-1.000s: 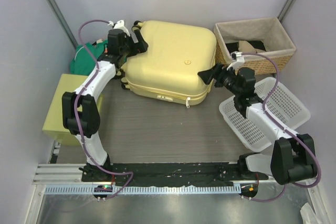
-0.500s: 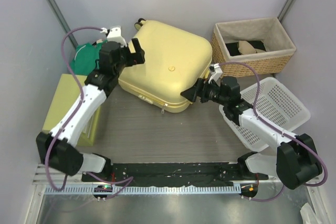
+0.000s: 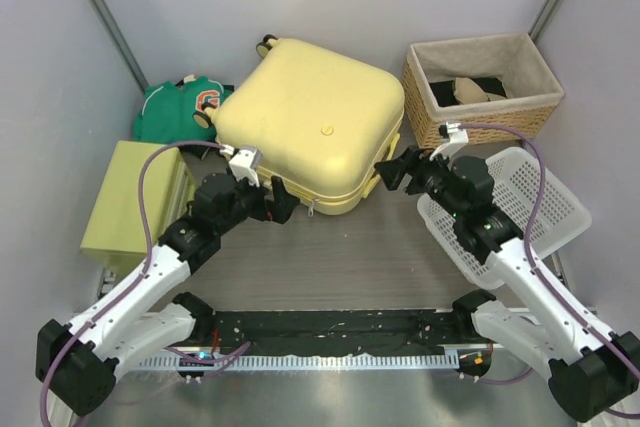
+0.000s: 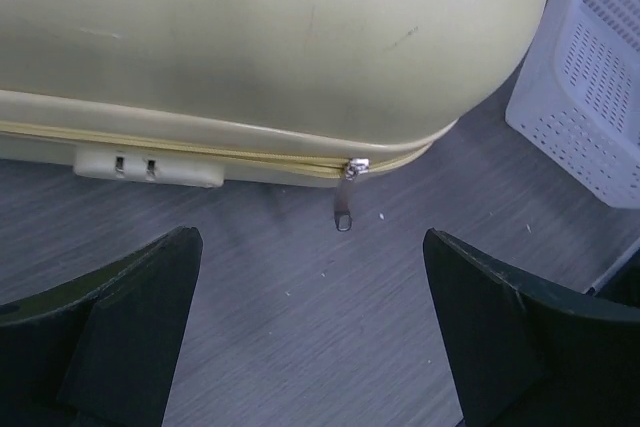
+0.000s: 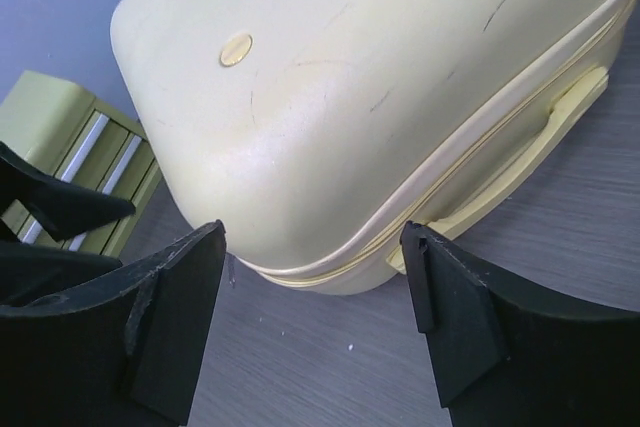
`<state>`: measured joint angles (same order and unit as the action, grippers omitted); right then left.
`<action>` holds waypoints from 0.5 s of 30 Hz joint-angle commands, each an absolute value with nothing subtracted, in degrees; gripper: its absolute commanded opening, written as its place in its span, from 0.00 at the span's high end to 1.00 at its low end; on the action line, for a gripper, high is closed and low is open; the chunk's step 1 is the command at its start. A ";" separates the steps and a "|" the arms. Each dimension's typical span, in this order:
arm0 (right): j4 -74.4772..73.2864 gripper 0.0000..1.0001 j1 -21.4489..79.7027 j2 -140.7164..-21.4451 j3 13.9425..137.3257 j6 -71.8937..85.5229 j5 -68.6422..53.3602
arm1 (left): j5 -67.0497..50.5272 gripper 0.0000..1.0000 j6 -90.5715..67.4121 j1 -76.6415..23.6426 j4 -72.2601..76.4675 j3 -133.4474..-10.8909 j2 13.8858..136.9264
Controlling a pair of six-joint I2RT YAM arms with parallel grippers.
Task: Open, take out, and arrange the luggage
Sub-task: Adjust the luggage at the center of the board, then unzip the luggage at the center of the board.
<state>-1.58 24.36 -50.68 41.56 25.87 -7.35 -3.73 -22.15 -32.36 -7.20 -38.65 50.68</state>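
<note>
The luggage [image 3: 310,127], a pale yellow hard-shell suitcase, lies flat and closed at the table's centre back. Its zipper runs along the near side, and the metal zipper pull [image 4: 346,209] hangs at the near corner. My left gripper [image 3: 280,202] is open and empty, just in front of the suitcase's near edge, facing the zipper pull [image 3: 311,209]. My right gripper [image 3: 392,169] is open and empty at the suitcase's near right corner, its jaws to either side of that corner [image 5: 320,247]. The side handle [image 5: 530,147] shows in the right wrist view.
A wicker basket [image 3: 483,87] with items stands at the back right. A white plastic basket [image 3: 510,212] lies tilted under the right arm. A yellow-green box [image 3: 135,202] sits at the left. A green garment [image 3: 178,107] lies behind it.
The left arm has swung from the suitcase's back left corner round to its near edge. The right gripper has drawn back a little. The suitcase has slid and turned leftwards.
</note>
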 commanded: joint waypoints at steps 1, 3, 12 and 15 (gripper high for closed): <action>1.39 0.21 24.43 -48.17 39.47 24.96 -1.49 | -14.23 0.03 -27.06 -32.34 3.67 -34.73 52.20; 1.84 0.21 24.43 -48.43 38.85 25.84 -3.25 | -15.55 0.03 -28.73 -32.34 9.37 -32.44 54.57; 0.70 0.21 24.52 -46.94 37.27 27.07 -4.57 | -22.77 0.14 -30.32 -32.34 17.49 -31.38 64.24; 1.05 0.22 24.52 -47.11 36.91 27.33 -5.01 | -21.01 0.19 -29.79 -32.34 18.02 -30.76 65.82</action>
<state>-0.99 24.36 -48.23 37.30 26.41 -4.82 -20.16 -29.76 -32.36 11.77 -31.11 64.38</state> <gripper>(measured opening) 0.786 0.833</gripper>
